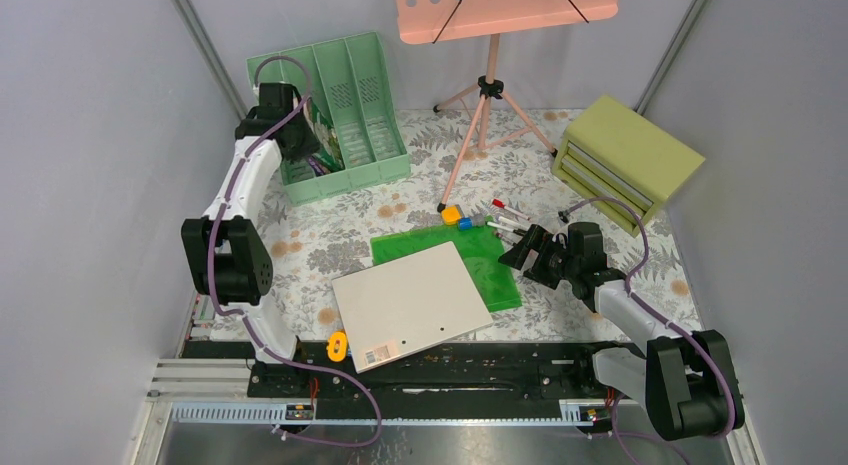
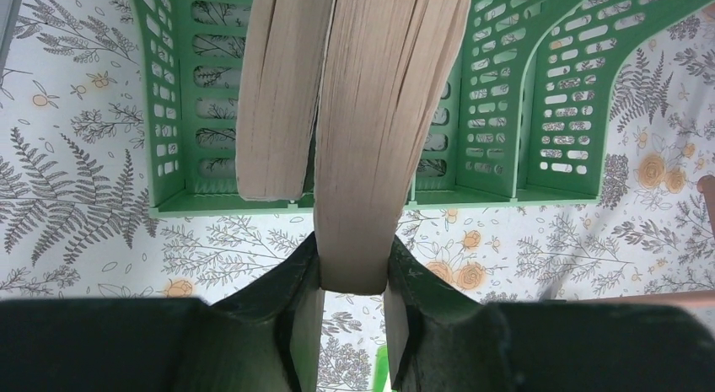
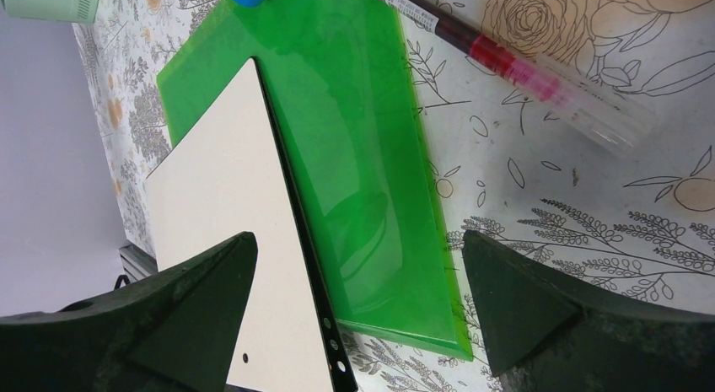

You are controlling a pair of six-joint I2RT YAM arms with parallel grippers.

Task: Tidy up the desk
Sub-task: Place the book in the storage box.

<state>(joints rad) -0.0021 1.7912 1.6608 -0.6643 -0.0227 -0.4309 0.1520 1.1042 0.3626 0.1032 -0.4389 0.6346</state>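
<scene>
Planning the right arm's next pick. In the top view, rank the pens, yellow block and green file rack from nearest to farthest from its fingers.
1. Pens, just beyond the right arm's fingers.
2. Yellow block, farther to the left.
3. Green file rack, at the far left.

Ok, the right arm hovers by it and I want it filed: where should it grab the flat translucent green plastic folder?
Probably the right short edge of the translucent green plastic folder, approached low from the right by the open right gripper. It lies flat on the floral-cloth desk, the cream rectangular board covers its near-left part, and that edge is bare.
</scene>
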